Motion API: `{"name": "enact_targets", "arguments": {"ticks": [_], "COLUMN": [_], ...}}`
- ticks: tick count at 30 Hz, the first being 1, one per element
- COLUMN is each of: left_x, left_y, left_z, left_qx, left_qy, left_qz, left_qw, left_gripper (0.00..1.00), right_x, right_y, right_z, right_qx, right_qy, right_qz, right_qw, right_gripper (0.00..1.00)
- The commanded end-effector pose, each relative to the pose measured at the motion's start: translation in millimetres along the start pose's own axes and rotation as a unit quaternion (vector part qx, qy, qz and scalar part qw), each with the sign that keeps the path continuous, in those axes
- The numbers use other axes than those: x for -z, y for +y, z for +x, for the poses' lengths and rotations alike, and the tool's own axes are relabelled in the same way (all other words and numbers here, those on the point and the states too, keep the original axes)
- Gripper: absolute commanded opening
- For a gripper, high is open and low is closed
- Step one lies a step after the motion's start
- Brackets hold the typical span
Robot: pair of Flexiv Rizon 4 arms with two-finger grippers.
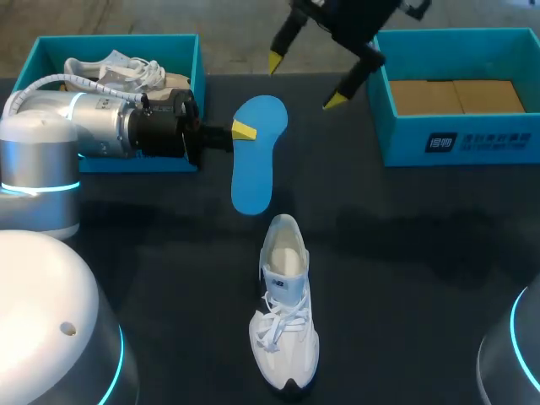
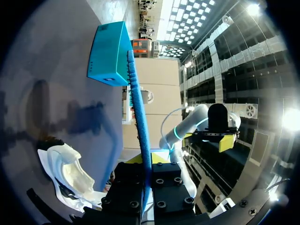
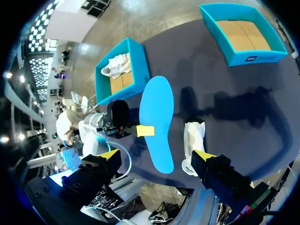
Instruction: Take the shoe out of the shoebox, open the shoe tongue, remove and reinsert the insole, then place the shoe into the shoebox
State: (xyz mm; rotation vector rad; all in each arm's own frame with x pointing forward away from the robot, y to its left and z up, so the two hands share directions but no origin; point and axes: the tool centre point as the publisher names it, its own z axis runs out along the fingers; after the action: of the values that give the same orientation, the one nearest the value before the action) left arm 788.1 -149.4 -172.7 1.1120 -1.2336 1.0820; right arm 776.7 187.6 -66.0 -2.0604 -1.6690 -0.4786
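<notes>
Closest up, the left arm's white housing [image 1: 42, 312] fills the near corner, and next in line is the white shoe [image 1: 285, 312], standing upright on the dark surface [image 1: 405, 253] with its toe towards us, laces loose and mouth gaping.

Now the left gripper [image 1: 245, 131]: it is clamped on the blue insole [image 1: 257, 156], pinching it at one long edge near the broad end. From the left wrist view the insole [image 2: 138, 108] runs edge-on straight out between the fingers of the left gripper [image 2: 145, 164], apparently clear of the surface. The shoe [image 2: 70, 173] sits down beside and below that gripper, heel just short of the insole's narrow end.

Over to the right gripper [image 1: 305, 81]: fingers spread wide, nothing in them, hanging above and beyond the insole's broad end. Looking down from the right gripper [image 3: 157, 157], the insole [image 3: 157, 112] lies well beneath, framed between the two yellow tips, with the left gripper [image 3: 143, 130] biting its edge and the shoe [image 3: 193, 140] under the one finger.

Out to the right gripper's side stands the right-hand shoebox [image 1: 456, 139], cardboard floor showing. Behind the left gripper, the left-hand shoebox [image 1: 118, 40] holds a second shoe [image 1: 114, 72].
</notes>
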Motion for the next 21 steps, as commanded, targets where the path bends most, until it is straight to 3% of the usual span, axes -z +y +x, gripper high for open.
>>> {"name": "enact_targets", "arguments": {"ticks": [1, 21], "left_x": [0, 0], "left_y": [1, 1], "left_z": [0.4, 0.4], "left_qx": [0.000, 0.000], "left_qy": [-0.001, -0.001], "left_qz": [0.001, 0.001], "left_qw": [1.000, 1.000], "left_gripper": [0.00, 0.00], "right_x": [-5, -18], "right_y": [-0.9, 3.9], "right_z": [-9.8, -27.6], "right_qx": [0.005, 0.022], "right_qy": [0.259, 0.375], "right_qz": [-0.002, -0.002], "right_qw": [0.966, 0.927], "right_gripper": [1.00, 1.00]}}
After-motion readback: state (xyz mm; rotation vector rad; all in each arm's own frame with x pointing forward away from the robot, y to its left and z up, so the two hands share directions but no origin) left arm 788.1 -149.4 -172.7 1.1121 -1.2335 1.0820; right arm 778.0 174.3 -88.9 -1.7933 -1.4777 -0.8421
